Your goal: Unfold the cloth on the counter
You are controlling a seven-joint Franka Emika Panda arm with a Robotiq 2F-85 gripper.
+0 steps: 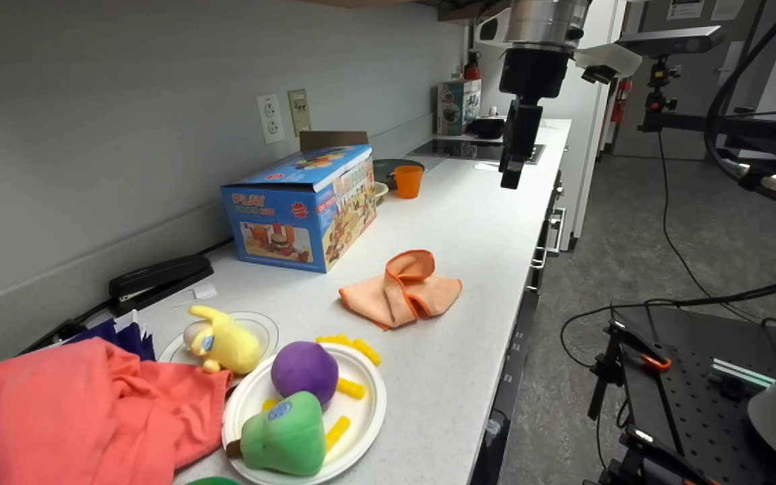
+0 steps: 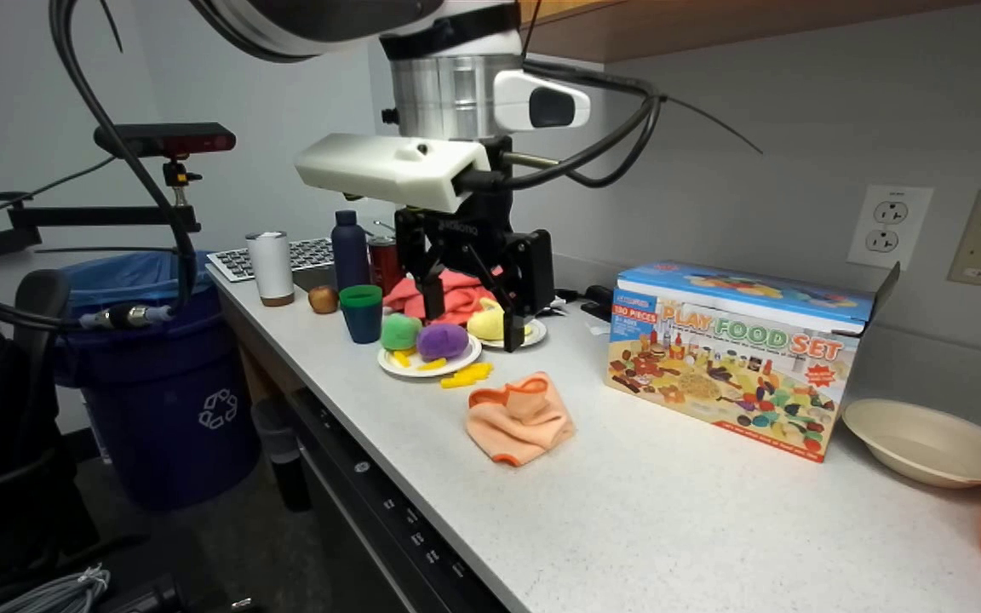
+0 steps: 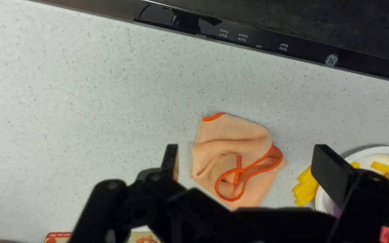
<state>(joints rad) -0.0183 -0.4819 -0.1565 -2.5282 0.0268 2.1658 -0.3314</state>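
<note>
Salmon-orange, the cloth (image 1: 398, 293) lies crumpled on the tabletop (image 1: 469, 219), near right of the toy box (image 1: 294, 229) in an exterior view. The tool (image 2: 473, 322) hangs above, spread wide, empty. Lining up seems the step; next, it should descend and pinch the raised hem (image 1: 420, 252).

"PLAY FOOD SET" on box (image 2: 733, 366)

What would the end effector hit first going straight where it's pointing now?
Probably the flat pale-grey countertop beside the rumpled salmon-orange fabric cloth; depth's unclear, so possibly the cloth.
</note>
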